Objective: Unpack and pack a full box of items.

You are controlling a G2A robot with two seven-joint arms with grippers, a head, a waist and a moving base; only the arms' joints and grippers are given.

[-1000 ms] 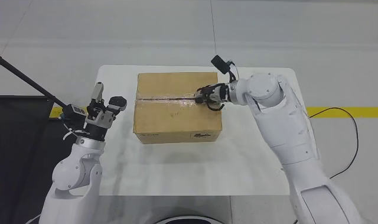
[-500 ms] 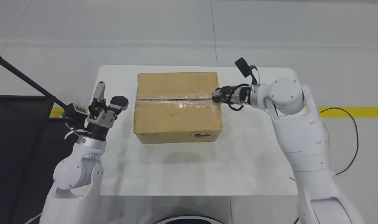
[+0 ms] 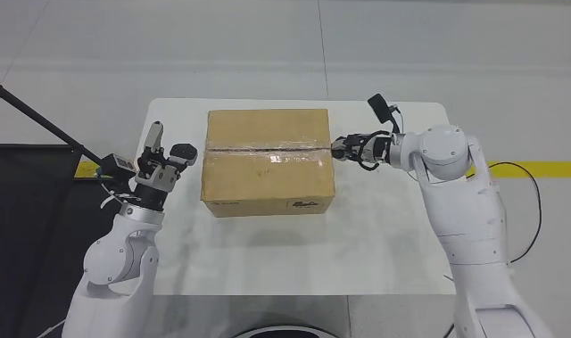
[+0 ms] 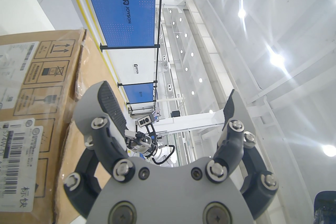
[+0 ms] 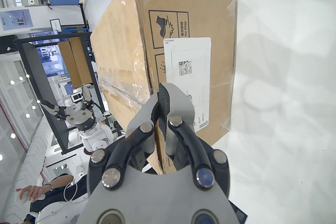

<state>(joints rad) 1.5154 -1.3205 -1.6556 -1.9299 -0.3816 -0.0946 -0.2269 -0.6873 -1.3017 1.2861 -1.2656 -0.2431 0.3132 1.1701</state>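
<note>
Box (image 3: 268, 160) is set in the middle of the counter (image 3: 384, 240), flaps down, with a seam of clear tape (image 3: 268, 147) run lengthwise across its top. Contents are hidden (nothing can be said of what is packed inside, or how full it is).

Right hand (image 5: 158, 99) is held at the right end of that seam, just beside the box's top edge; whether the cardboard is touched cannot be told. It is clenched shut, with nothing to be seen between the fingers. A white label (image 5: 187, 64) is stuck on the end face below.

Left hand (image 3: 168, 149) is parked near the box's left end, apart from it, pointed upward, fingers spread and nothing held.

Step in hand is judged to be the opening of the top, with unpacking not yet begun. Tape is seen wrinkled along the seam, but whether it is parted all the way cannot be read. For the step to be done well, the seam should be confirmed split along its whole length and down over both end faces before any flap is lifted. A flap pulled against unbroken tape is likely to drag the box across the counter. The free left hand could be laid against its end as a brace.
</note>
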